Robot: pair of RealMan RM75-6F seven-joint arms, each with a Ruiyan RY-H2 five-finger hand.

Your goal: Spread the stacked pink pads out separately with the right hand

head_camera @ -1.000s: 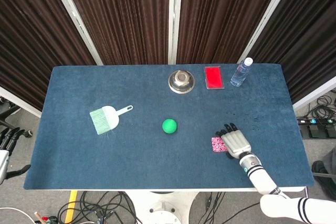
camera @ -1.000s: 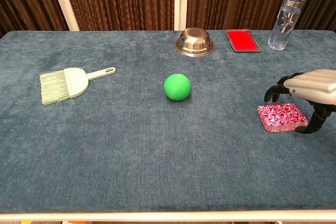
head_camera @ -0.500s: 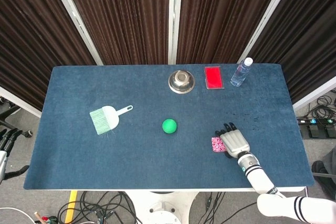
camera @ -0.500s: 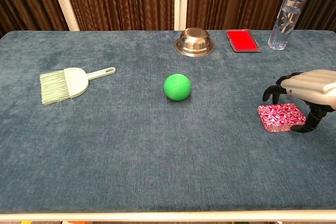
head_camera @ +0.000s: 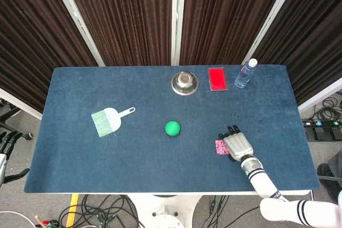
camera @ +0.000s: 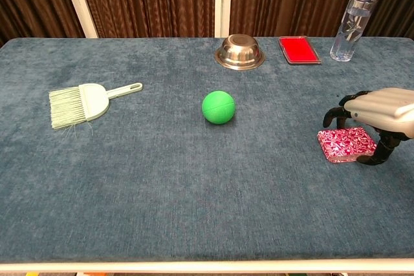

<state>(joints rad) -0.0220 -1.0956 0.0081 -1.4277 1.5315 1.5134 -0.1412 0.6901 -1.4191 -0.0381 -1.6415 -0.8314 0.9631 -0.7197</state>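
Observation:
The stack of pink patterned pads (camera: 345, 143) lies flat on the blue table at the front right; its left edge (head_camera: 219, 147) shows in the head view. My right hand (camera: 381, 105) arches over the stack's right part. Its fingers (camera: 335, 116) curl down past the far left corner and the thumb (camera: 376, 153) reaches the near right edge. The hand (head_camera: 238, 144) holds nothing, and the pads stay stacked. My left hand (head_camera: 5, 145) hangs off the table's left side, fingers apart and empty.
A green ball (camera: 218, 106) sits mid-table. A pale green hand brush (camera: 84, 103) lies to the left. Along the far edge stand a steel bowl (camera: 239, 52), a red flat case (camera: 299, 50) and a water bottle (camera: 351, 21). The table's front edge runs well below the pads.
My right hand has edged slightly left and lower over the pink pads, with the thumb drawing nearer to their edge. The pads have not moved.

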